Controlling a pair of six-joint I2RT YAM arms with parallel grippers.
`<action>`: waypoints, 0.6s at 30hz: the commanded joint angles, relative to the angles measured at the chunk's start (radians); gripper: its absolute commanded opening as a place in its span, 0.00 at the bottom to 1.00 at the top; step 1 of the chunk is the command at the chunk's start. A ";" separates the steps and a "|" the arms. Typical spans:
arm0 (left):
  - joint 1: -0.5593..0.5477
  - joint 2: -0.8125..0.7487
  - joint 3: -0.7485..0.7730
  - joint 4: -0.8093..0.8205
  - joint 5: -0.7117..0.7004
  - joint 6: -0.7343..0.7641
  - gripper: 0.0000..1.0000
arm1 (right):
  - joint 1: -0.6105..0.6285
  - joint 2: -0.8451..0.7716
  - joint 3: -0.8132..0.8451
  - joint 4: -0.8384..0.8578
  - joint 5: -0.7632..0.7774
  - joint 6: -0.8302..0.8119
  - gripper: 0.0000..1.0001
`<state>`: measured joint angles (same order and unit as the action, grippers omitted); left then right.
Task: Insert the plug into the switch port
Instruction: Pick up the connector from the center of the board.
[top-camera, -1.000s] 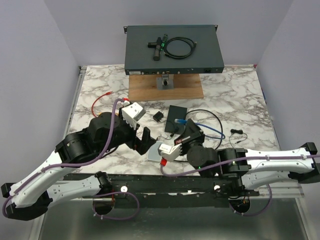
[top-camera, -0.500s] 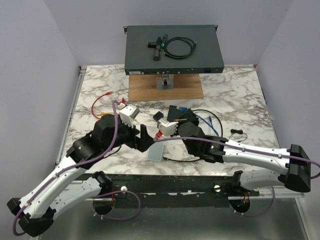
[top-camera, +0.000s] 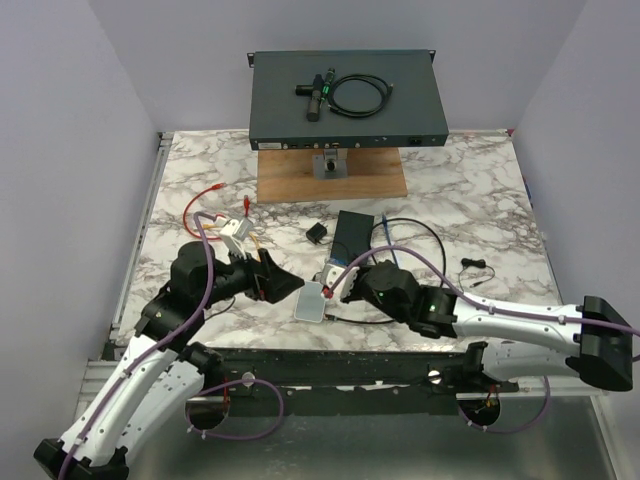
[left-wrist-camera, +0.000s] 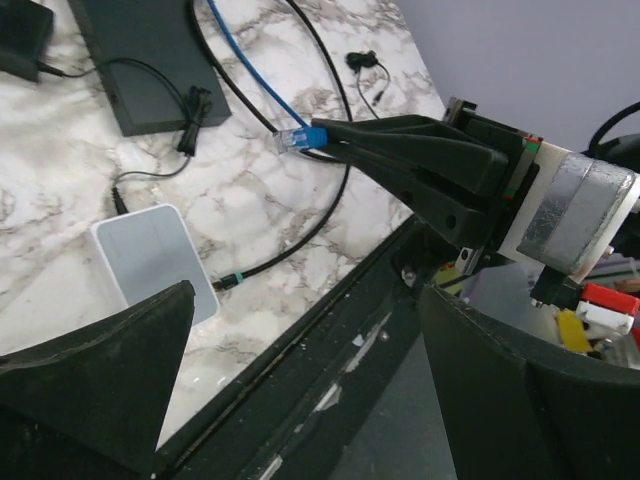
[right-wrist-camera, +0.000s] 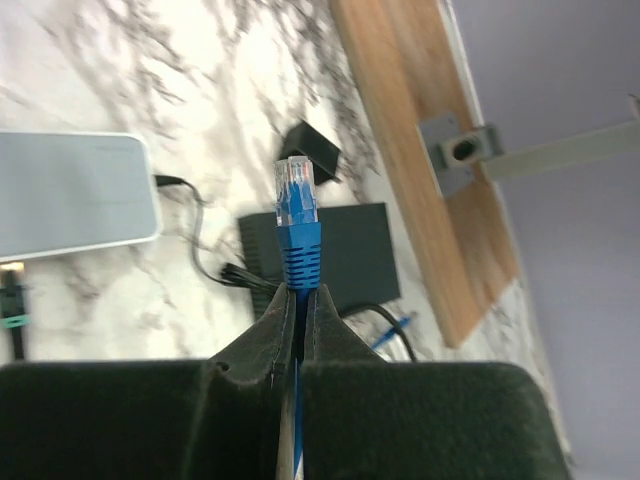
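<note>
My right gripper (right-wrist-camera: 298, 292) is shut on a blue network cable just below its blue plug (right-wrist-camera: 298, 215), which sticks up past the fingertips with its clear tip forward. In the left wrist view the same plug (left-wrist-camera: 300, 138) shows at the tips of the right gripper's fingers (left-wrist-camera: 420, 165), above the marble table. The dark rack switch (top-camera: 345, 100) stands raised at the far edge, its ports facing me, well away from the right gripper (top-camera: 335, 280). My left gripper (top-camera: 282, 285) is open and empty, its jaws wide apart over the table's front edge (left-wrist-camera: 310, 400).
A white box (top-camera: 311, 300) lies between the grippers. A small black box (top-camera: 354, 232), a black adapter (top-camera: 317, 233) and black cables lie behind it. A wooden board (top-camera: 332, 178) sits under the switch stand. A red wire (top-camera: 205, 195) lies at the left.
My left arm has come down lower, its gripper now pointing right. My right gripper, still holding the plug, came down lower over the table and shifted a little sideways.
</note>
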<state>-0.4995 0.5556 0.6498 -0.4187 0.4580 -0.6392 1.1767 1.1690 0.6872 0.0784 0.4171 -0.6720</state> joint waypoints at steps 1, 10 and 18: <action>0.033 -0.013 -0.037 0.116 0.190 -0.076 0.92 | -0.001 -0.065 -0.063 0.087 -0.197 0.127 0.01; 0.047 0.023 -0.138 0.221 0.316 -0.132 0.84 | -0.002 -0.097 -0.126 0.183 -0.334 0.123 0.01; 0.069 0.056 -0.173 0.275 0.342 -0.152 0.77 | -0.001 -0.105 -0.123 0.222 -0.400 0.123 0.01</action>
<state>-0.4473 0.6056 0.4946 -0.2165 0.7460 -0.7689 1.1767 1.0855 0.5671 0.2371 0.0860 -0.5663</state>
